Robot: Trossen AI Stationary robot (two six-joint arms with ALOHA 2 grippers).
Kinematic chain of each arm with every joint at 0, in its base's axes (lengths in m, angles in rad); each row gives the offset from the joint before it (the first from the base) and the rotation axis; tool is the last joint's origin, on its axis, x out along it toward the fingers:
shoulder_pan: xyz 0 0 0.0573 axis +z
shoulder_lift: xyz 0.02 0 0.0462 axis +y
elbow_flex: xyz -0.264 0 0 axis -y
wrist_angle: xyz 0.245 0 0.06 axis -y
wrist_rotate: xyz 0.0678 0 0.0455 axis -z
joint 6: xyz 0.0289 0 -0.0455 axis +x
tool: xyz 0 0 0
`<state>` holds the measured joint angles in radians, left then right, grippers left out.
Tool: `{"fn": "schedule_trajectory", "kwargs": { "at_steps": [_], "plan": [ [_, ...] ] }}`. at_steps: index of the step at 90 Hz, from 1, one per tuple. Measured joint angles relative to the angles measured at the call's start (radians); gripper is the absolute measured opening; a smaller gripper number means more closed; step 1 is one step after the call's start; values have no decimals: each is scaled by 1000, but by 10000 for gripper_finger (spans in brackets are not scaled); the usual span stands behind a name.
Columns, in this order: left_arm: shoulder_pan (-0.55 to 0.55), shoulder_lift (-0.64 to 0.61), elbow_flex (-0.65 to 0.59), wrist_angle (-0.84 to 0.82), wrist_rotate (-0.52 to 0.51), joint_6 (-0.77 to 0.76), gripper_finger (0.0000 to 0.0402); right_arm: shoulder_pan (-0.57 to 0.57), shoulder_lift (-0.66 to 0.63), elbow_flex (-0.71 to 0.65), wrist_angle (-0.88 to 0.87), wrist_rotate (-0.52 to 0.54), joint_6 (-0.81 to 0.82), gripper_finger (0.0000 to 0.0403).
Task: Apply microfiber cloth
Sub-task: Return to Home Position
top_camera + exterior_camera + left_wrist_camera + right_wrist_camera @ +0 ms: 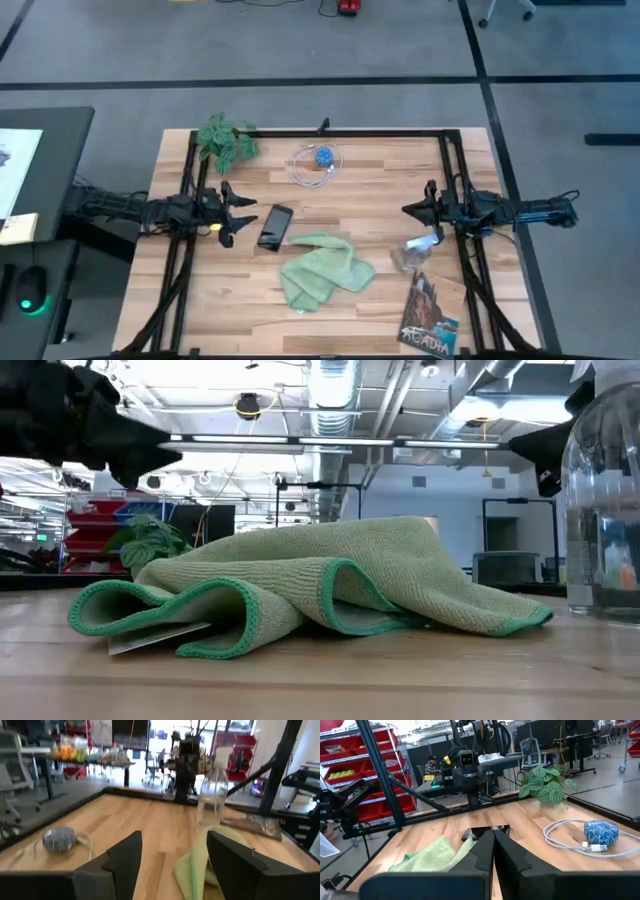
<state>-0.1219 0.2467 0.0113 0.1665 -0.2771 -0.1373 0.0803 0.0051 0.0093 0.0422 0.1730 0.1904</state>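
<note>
The microfiber cloth (322,270) lies crumpled on the table (380,190), between the two pincers and touching neither. The left pincer (238,212) stands wide and empty; the right pincer (408,208) is closed on nothing. The cloth is likely light and limp (no stiffness at all), so pinch a raised fold or the hemmed edge.

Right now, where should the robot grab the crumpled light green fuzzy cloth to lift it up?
Pinch the tallest raised fold of the pale sage-green microfiber cloth, coming straight down from above. It lies bunched in soft humps on the wooden table, so a ridge stands up ready to pinch, while its darker green-trimmed edges mostly hug the wood and would be harder to catch.
</note>
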Motion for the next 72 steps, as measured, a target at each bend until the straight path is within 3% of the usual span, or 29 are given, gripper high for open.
{"fn": "schedule_trajectory", "kwargs": {
  "at_steps": [13, 43, 59, 72],
  "plan": [
    [0, 2, 0, -109, 2, -11, 201, 0, 0, 0, 0, 1, 0, 0],
    [-2, 9, 1, -109, 4, -13, 201, 0, 0, -1, 0, 6, 3, 0],
    [22, -75, 1, -119, 4, -18, 201, 0, 0, -1, -1, 6, 3, 0],
    [58, -196, 1, -111, 3, 117, 201, 0, 0, -1, -1, 6, 3, 0]
  ]
}}
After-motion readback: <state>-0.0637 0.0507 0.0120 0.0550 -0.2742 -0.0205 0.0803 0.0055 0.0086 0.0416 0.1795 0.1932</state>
